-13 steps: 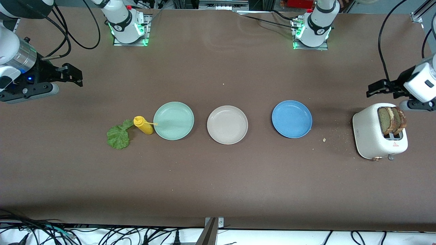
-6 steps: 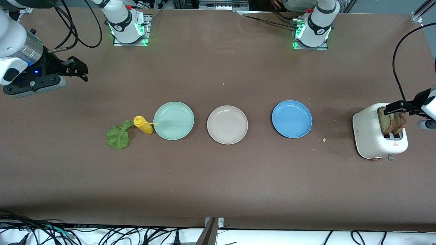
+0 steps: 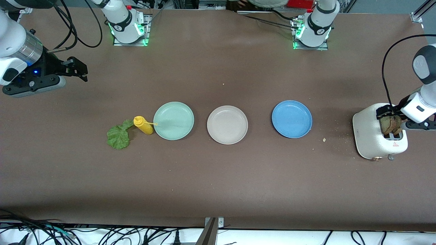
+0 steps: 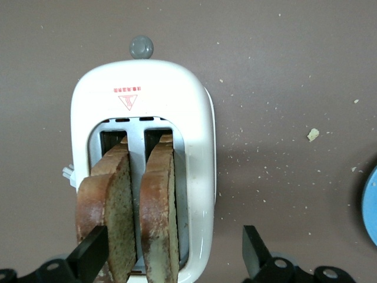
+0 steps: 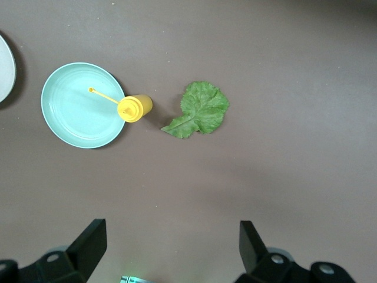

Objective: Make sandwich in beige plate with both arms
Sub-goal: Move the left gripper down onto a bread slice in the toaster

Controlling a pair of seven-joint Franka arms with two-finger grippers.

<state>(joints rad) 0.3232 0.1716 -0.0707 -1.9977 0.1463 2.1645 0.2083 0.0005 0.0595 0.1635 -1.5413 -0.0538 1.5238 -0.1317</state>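
The beige plate (image 3: 227,124) sits bare at the table's middle, between a mint-green and a blue plate. Two brown-crusted bread slices (image 3: 391,125) stand upright in the slots of a white toaster (image 3: 366,132) at the left arm's end. My left gripper (image 3: 391,115) hangs open just over them. In the left wrist view one finger (image 4: 91,253) is beside the outer slice (image 4: 115,218). The second slice (image 4: 160,206) and the toaster's wall lie within the wide gap (image 4: 174,244). A lettuce leaf (image 3: 118,136) (image 5: 199,109) lies flat on the table. My right gripper (image 3: 80,69) (image 5: 171,233) is open and holds nothing, above bare table at the right arm's end.
The mint-green plate (image 3: 173,120) (image 5: 82,106) is beside a yellow squeeze bottle (image 3: 143,125) (image 5: 134,108) whose nozzle points over its rim. The blue plate (image 3: 292,119) lies toward the toaster. Crumbs dot the table between them. Cables run along the table's near edge.
My left gripper has swung from beside the toaster to right over the bread slices, wrist turned downward. The right arm shifted slightly a second ago and has since held still.
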